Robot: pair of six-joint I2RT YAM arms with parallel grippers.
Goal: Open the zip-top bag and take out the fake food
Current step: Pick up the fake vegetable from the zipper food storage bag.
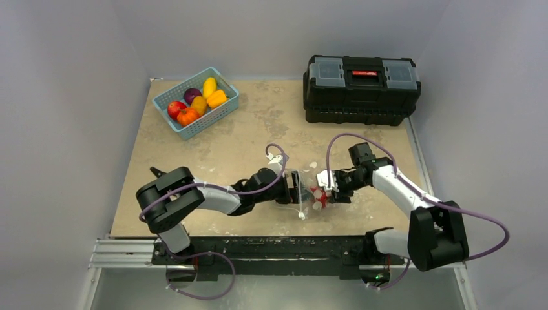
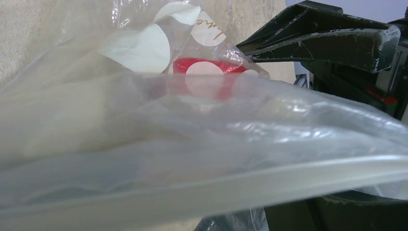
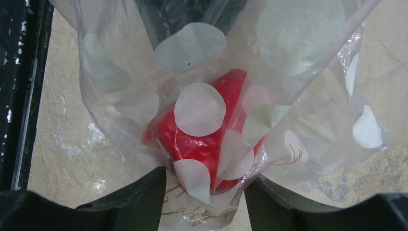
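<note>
The zip-top bag (image 1: pixel 302 194), clear with white dots, lies between my two grippers near the table's front. A red piece of fake food (image 1: pixel 318 194) sits inside it. In the right wrist view the red piece (image 3: pixel 192 144) fills the bag's (image 3: pixel 120 96) closed end. My right gripper (image 3: pixel 206 185) is open, its fingers (image 3: pixel 144 197) flanking that end and touching the plastic. My left gripper (image 1: pixel 296 188) is at the bag's mouth. The white zip strip (image 2: pixel 240 187) drapes across its view and hides most of its jaws; one finger (image 2: pixel 346 211) shows far to the side.
A light-blue basket (image 1: pixel 213 119) at the back left holds several more fake fruits (image 1: pixel 197 103), red, orange, yellow and purple. A black toolbox (image 1: pixel 362 81) stands at the back right. The table's metal front rail (image 1: pixel 258 248) runs between the arm bases.
</note>
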